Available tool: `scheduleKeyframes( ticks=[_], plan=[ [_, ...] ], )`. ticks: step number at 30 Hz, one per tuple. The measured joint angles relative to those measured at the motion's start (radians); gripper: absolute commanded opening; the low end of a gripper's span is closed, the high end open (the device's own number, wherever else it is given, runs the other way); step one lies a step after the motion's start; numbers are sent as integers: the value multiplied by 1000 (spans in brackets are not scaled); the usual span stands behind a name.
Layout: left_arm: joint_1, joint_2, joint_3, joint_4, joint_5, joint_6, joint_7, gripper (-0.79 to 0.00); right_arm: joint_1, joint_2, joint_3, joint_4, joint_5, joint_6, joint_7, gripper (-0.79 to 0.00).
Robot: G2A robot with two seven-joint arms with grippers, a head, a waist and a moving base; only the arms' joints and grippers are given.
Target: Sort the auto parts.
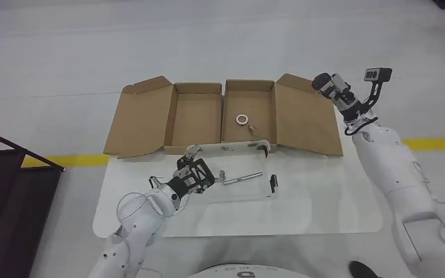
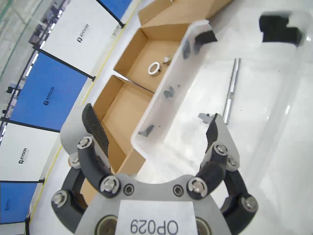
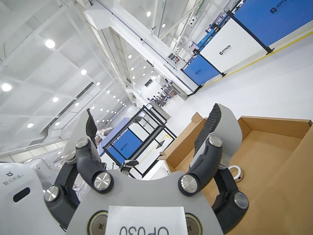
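A clear plastic tray (image 1: 236, 147) (image 2: 166, 81) lies in front of two open cardboard boxes. In it are a metal rod (image 1: 242, 178) (image 2: 232, 91) and a small metal piece (image 1: 221, 174) (image 2: 206, 117). The right box (image 1: 268, 104) (image 3: 269, 147) holds a metal ring (image 1: 242, 119) (image 2: 154, 68) (image 3: 236, 171) and a small fastener (image 1: 252, 128) (image 2: 167, 59). The left box (image 1: 197, 115) (image 2: 117, 108) looks bare inside. My left gripper (image 1: 197, 165) (image 2: 154, 128) is open over the tray's left end, close to the small metal piece. My right gripper (image 1: 325, 82) (image 3: 150, 125) hangs open and empty, raised beside the right box's outer flap.
The boxes and tray rest on a white table (image 1: 334, 208) on the pale floor. Box flaps (image 1: 139, 118) spread out to both sides. A black rack (image 1: 24, 187) stands at the far left, and a yellow floor line (image 1: 424, 144) runs behind the table.
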Motion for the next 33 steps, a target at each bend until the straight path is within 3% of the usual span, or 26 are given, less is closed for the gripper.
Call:
scheduleKeyframes(
  ticks=[5,7,8,14,18,28,33],
  plan=[
    [-88,-21,89,46,-43,14,-143,-99,0,0,0,0,0,0,0,0],
    [-123,-28,122,69,-56,7,-194,-65,0,0,0,0,0,0,0,0],
    [-138,-31,136,80,-63,-1,-216,0,0,0,0,0,0,0,0,0],
    [-230,-54,201,174,-166,-45,-356,-22,0,0,0,0,0,0,0,0],
    [-289,-65,224,203,-175,-1,-395,0,0,0,0,0,0,0,0,0],
    [-286,-66,219,212,-181,-3,-385,0,0,0,0,0,0,0,0,0],
    [-307,-67,183,210,-406,-132,-570,0,0,0,0,0,0,0,0,0]
  ],
)
